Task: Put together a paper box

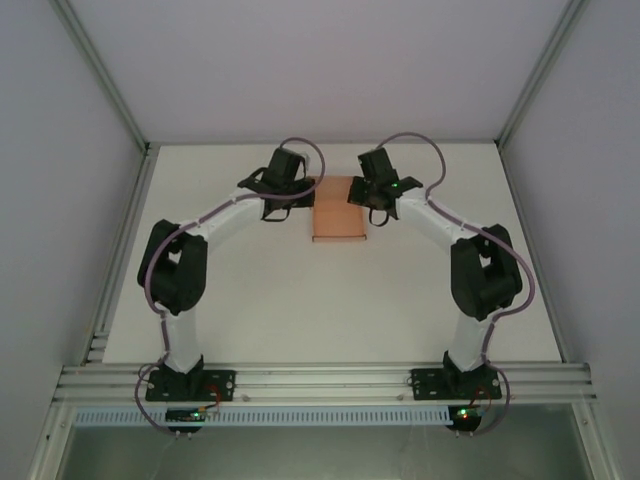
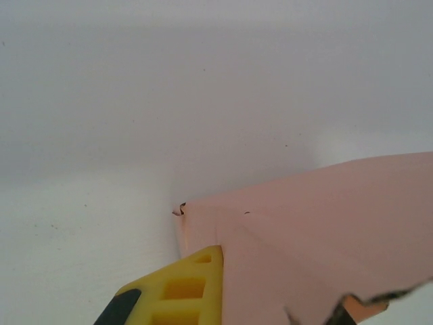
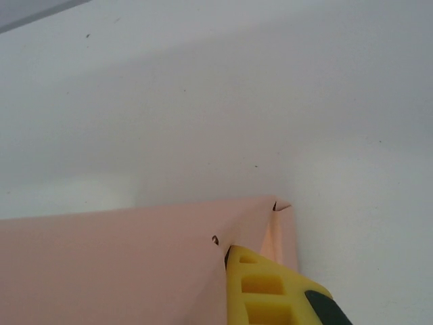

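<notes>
2 sides of the paper box touch my left pincer at 9 and right pincer at 3. I cannot tell their grip. Its long axis runs 12 to 6.

This looks like a robot lab cell. A bare white table is boxed in by plain pale walls and aluminium posts. Two arms are bolted to a slotted rail.
</notes>
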Tool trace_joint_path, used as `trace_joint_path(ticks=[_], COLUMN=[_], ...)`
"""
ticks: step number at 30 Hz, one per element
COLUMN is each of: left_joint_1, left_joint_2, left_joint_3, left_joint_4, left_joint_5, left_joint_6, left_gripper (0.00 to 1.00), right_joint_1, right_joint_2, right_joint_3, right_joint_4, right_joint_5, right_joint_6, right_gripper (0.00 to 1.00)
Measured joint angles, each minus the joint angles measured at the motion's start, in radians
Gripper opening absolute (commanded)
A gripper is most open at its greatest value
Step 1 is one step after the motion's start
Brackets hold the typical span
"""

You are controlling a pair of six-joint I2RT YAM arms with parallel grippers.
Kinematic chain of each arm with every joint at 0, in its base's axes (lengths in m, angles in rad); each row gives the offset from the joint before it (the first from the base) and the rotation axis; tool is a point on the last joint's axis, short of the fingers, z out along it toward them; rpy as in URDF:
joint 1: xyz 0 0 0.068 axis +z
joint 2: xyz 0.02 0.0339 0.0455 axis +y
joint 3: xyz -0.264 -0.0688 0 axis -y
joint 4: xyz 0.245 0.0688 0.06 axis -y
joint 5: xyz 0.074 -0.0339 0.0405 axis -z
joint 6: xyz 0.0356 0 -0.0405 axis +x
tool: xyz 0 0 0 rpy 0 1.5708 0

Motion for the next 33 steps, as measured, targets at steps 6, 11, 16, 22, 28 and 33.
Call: trace_joint_path(ticks=[6, 11, 16, 22, 28, 33], left_joint_1=[-0.001, -0.016, -0.039, -0.078, -0.096, -0.117], left_joint_2=[-0.002, 0.003, -0.008, -0.077, -0.121, -0.14], left_joint_3=[-0.092, -0.109, -0.188, -0.323, -0.406, -0.43], left_joint_4=[0.167, 0.193, 0.268, 0.363, 0.417, 0.371], left_joint_5=[-0.012, -0.036, -0.081, -0.135, -0.145, -0.118], left_joint_6=[-0.082, -0.106, -0.095, -0.058, -0.049, -0.029], left_gripper=[0.0, 0.0, 0.0, 0.01, 0.07, 0.21], right_joint_1=[0.044, 0.056, 0.08, 0.107, 0.146, 0.174], right_joint_2=[0.003, -0.006, -0.048, -0.101, -0.125, -0.136], right_joint_3=[-0.05, -0.156, -0.266, -0.412, -0.489, -0.525], right_joint_4=[0.053, 0.166, 0.251, 0.422, 0.5, 0.526], right_joint_5=[0.102, 0.128, 0.149, 0.189, 0.26, 0.305], right_joint_6=[0.008, -0.014, -0.066, -0.129, -0.166, -0.183], right_gripper=[0.01, 0.01, 0.0, 0.0, 0.0, 0.0])
